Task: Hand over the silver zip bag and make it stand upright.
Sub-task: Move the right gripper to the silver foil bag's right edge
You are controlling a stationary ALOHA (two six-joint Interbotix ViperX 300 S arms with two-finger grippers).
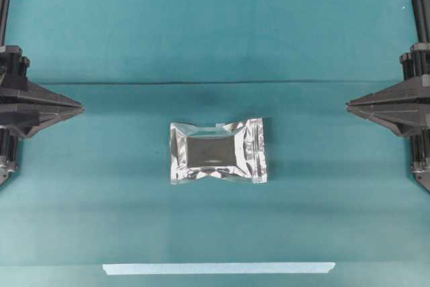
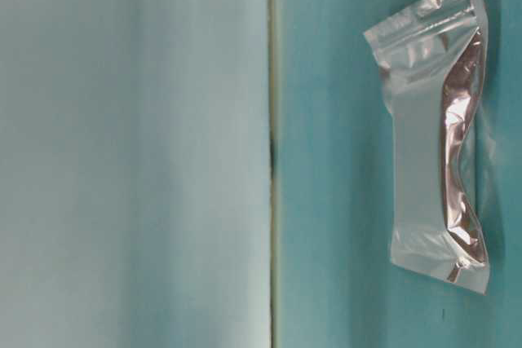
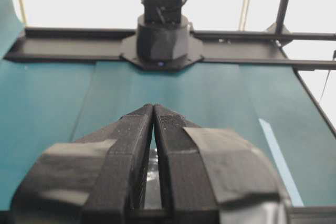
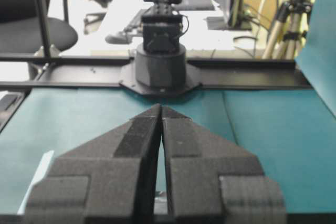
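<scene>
**Waiting at the edges, bag untouched**

Resting with fingers pinched together on nothing, the left gripper [image 1: 80, 108] and right gripper [image 1: 349, 105] sit well apart. Between them the silver zip bag [image 1: 218, 151] lies flat on the teal table [image 1: 134, 45]. It looks light, crinkly and slippery; a sealed edge seems the safest hold.

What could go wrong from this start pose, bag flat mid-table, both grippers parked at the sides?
1. The silver zip bag lies flat on the teal mat, so fingers may slide over the crinkled foil or snag the mat instead of catching an edge.
2. The left gripper and right gripper are both shut and would need to open before descending, or they would push the bag.
3. The pouch looks thin and pinched mid-body; it may topple when stood up.
</scene>
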